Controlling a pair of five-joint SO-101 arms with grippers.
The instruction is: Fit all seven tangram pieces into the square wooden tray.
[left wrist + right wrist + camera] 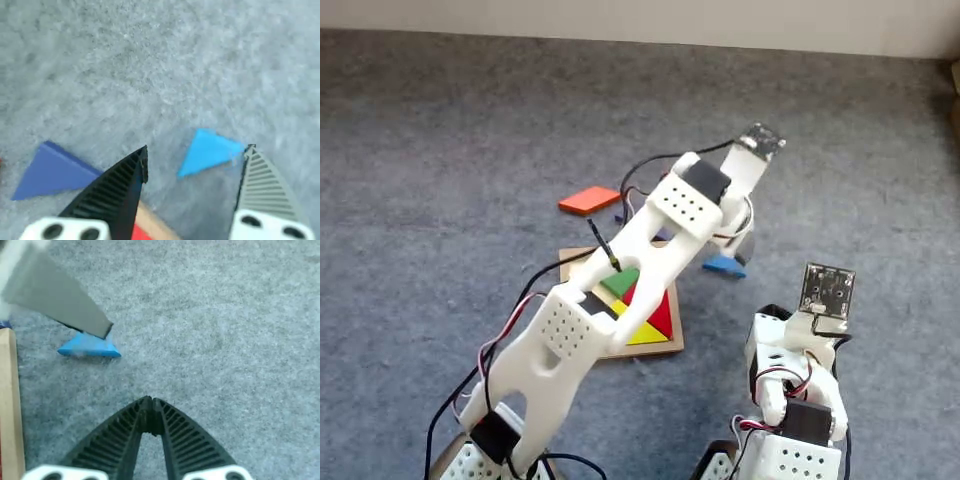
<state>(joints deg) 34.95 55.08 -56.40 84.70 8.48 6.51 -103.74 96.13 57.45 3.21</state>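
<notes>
Nearest the counter's (440,150) near edge, toward its right corner, the right claw (150,402) hangs with its fingers pressed together, holding nothing. Farther in, mid-counter, sits the square wooden tray (655,350), partly filled. Just past the tray's far right corner lies the light blue triangle (207,150), flat on the counter, with the left claw (197,149) spread wide over it.

The triangle's long edge seems to run roughly along the near edge, its apex pointing to the far edge. The fingers straddle that long axis, one tip right at a sharp corner. I'd turn the wrist to pinch across the shorter span, then lower squarely, so it doesn't squirt out.

Beyond lie the dark blue triangle (50,172) and an orange piece (588,200).
</notes>
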